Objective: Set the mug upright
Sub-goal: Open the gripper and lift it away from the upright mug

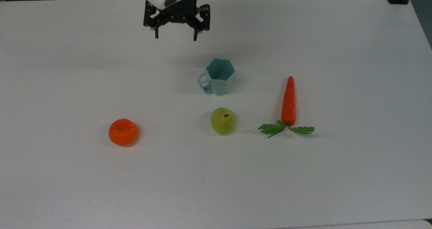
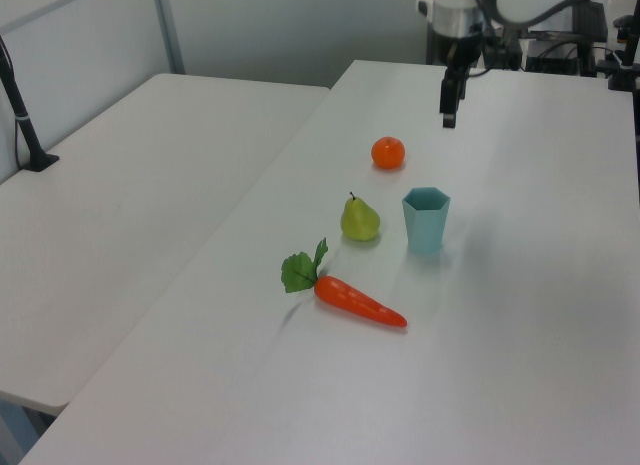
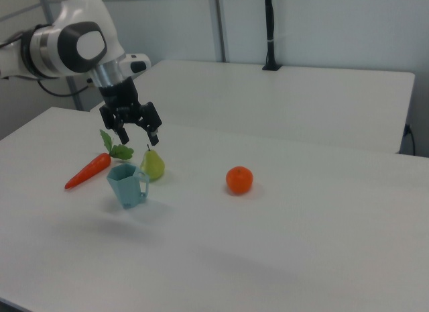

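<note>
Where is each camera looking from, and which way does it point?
Top view: high above the table, looking down at the upright mug; the open gripper hangs at the top edge.
Left view: beside the carrot end, looking along the row; the gripper hangs to the right of the orange.
Right view: the opposite side; the arm enters from the right view's left.
All share the mug.
</note>
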Motion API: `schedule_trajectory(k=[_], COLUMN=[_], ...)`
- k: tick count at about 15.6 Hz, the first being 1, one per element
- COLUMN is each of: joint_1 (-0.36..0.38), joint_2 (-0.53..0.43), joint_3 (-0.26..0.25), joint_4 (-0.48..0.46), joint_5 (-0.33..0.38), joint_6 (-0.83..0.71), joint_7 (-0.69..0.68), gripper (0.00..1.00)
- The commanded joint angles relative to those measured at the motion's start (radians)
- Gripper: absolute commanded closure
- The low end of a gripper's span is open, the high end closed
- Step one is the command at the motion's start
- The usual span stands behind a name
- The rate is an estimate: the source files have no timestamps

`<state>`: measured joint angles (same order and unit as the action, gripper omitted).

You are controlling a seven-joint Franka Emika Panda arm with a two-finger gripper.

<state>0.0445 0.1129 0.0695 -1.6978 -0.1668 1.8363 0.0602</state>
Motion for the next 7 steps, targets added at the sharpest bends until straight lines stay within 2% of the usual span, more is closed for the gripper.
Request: schedule_trajectory(k=[1,7], joint_1=[-0.049,-0.061], joint_2=[-0.088,-0.098], joint_3=[-0.005,-0.010], joint_4=[-0.025,0.015], joint_5=[0.078,0.081], joint_6=[-0.051,-0.097], joint_7=[-0.023,-0.014], gripper=[0.00,0.00])
